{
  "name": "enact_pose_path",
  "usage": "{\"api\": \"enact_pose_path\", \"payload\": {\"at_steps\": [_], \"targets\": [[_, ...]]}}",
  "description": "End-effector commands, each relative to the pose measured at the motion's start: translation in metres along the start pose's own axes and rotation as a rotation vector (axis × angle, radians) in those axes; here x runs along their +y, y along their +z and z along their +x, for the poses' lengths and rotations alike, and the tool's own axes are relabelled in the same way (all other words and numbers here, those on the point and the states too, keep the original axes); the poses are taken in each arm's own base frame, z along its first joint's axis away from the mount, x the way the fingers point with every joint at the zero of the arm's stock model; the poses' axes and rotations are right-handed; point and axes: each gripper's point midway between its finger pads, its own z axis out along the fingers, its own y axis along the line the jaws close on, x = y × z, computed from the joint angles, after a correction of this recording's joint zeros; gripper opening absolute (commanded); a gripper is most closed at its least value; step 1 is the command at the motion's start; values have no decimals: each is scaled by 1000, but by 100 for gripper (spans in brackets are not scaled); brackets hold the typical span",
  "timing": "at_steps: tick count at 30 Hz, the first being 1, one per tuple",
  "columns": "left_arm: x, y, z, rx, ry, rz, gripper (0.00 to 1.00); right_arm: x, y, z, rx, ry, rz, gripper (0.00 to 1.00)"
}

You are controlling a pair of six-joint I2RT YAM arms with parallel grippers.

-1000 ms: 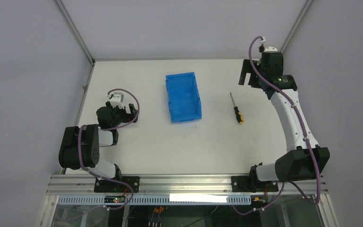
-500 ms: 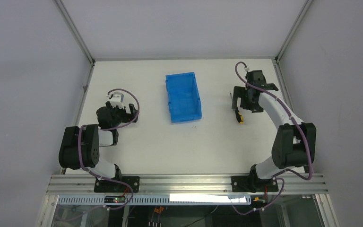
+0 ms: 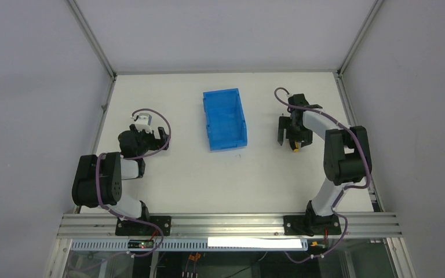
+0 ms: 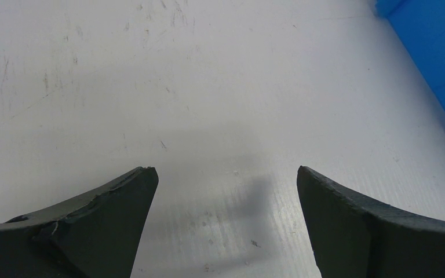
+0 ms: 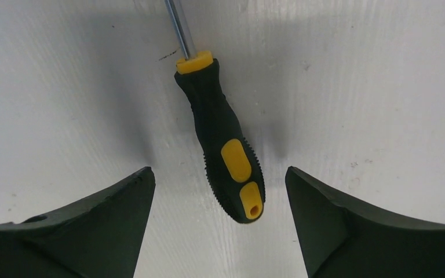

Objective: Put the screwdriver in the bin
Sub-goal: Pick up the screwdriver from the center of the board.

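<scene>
The screwdriver [image 5: 220,139] lies flat on the white table, with its black and yellow handle toward me and its thin shaft pointing away. My right gripper [image 5: 219,171] is open and low over it, with the handle end between the two fingers, untouched. From above, the right gripper [image 3: 291,141] covers most of the screwdriver, and only its yellow end [image 3: 295,149] shows. The blue bin [image 3: 225,119] stands empty at the table's middle, left of the right gripper. My left gripper [image 3: 162,136] is open and empty, left of the bin. It also shows in the left wrist view [image 4: 226,171].
A corner of the bin [image 4: 434,52] shows at the top right of the left wrist view. Grey walls with metal frame posts [image 3: 92,40] enclose the table on three sides. A metal rail [image 3: 226,223] runs along the near edge.
My right arm has swung in from the far right corner and come down over the screwdriver, gripper open. The left arm, bin and screwdriver have not moved.
</scene>
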Motion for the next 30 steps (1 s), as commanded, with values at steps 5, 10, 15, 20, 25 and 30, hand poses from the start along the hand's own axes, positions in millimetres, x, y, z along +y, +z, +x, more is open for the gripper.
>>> {"api": "enact_pose_path", "payload": {"at_steps": [5, 10, 15, 20, 25, 30], "targets": [[2, 0, -11, -37, 26, 9, 99, -1, 26, -9, -6, -3, 45, 72], [2, 0, -11, -37, 27, 10, 99, 0, 26, -9, 1, -7, 39, 39], [2, 0, -11, -37, 27, 9, 99, -1, 3, -23, -67, 7, 29, 15], [2, 0, -11, -37, 27, 10, 99, -3, -34, -38, -137, 12, 21, 6], [2, 0, -11, -37, 26, 10, 99, -5, -74, -52, -207, 23, 13, 5], [2, 0, -12, -38, 27, 9, 99, -9, -119, -67, -278, 33, 5, 2]]}}
